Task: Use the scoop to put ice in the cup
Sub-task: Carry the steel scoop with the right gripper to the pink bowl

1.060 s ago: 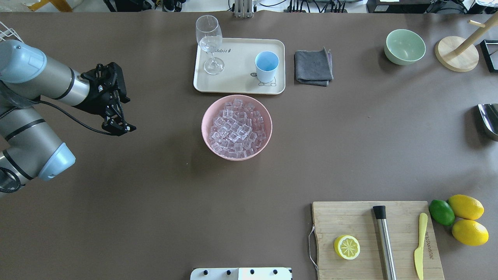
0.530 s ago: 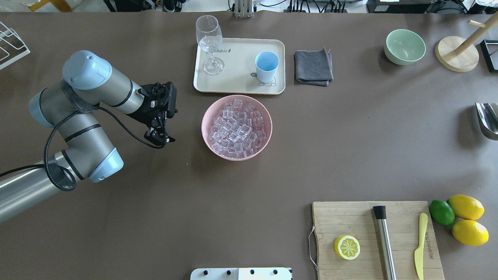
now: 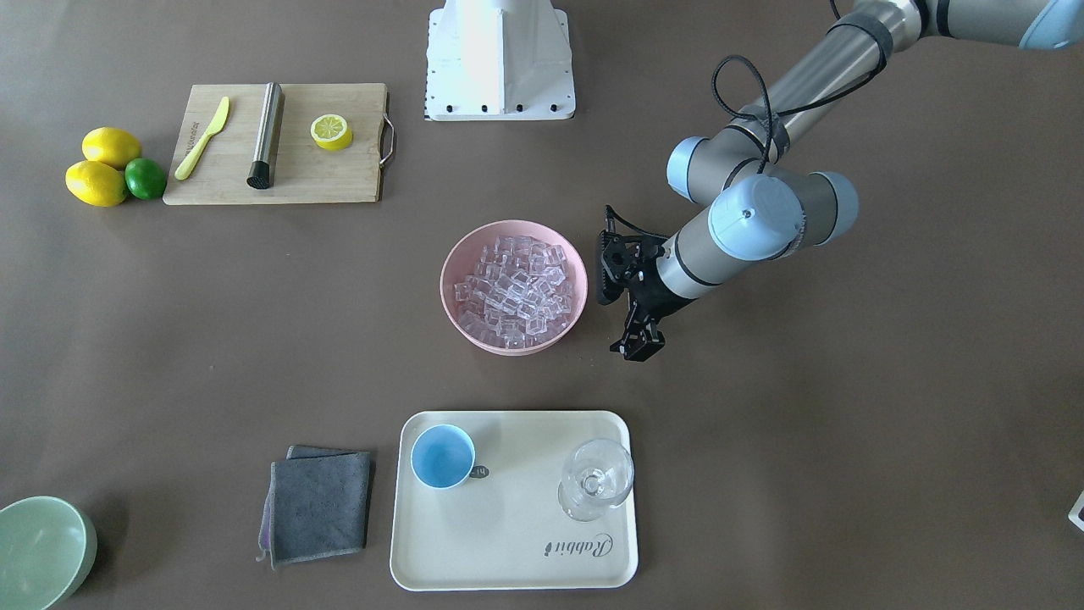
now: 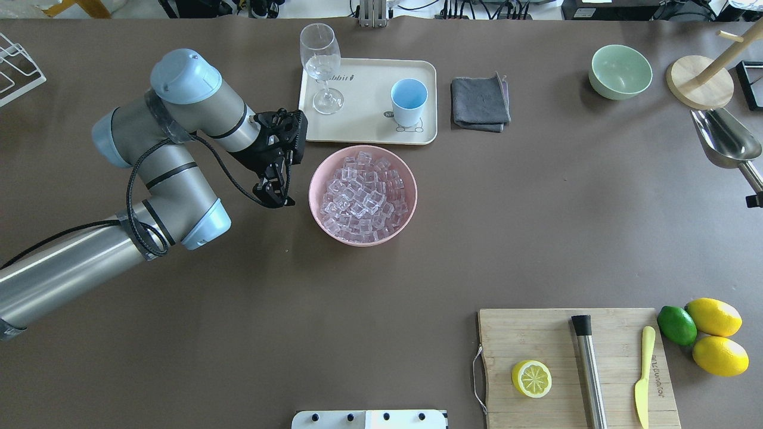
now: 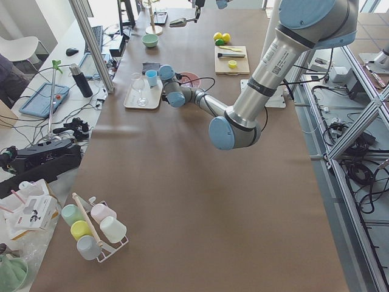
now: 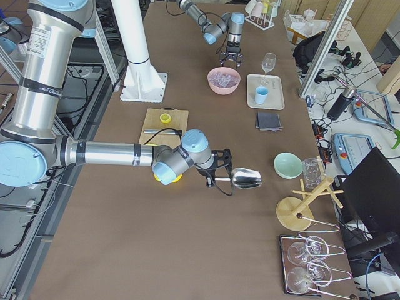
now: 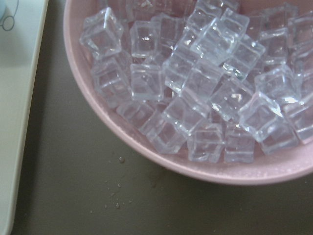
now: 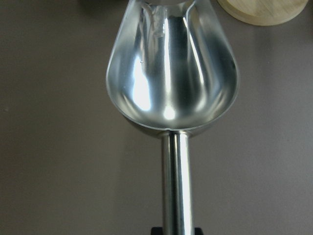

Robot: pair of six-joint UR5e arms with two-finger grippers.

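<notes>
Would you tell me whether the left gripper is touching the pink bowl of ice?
Apart. The front-facing view shows bare table between the left gripper and the pink bowl rim.

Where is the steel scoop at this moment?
In the overhead view the scoop is at the far right edge, in the right hand, beside the round wooden stand and right of the green bowl.
</notes>
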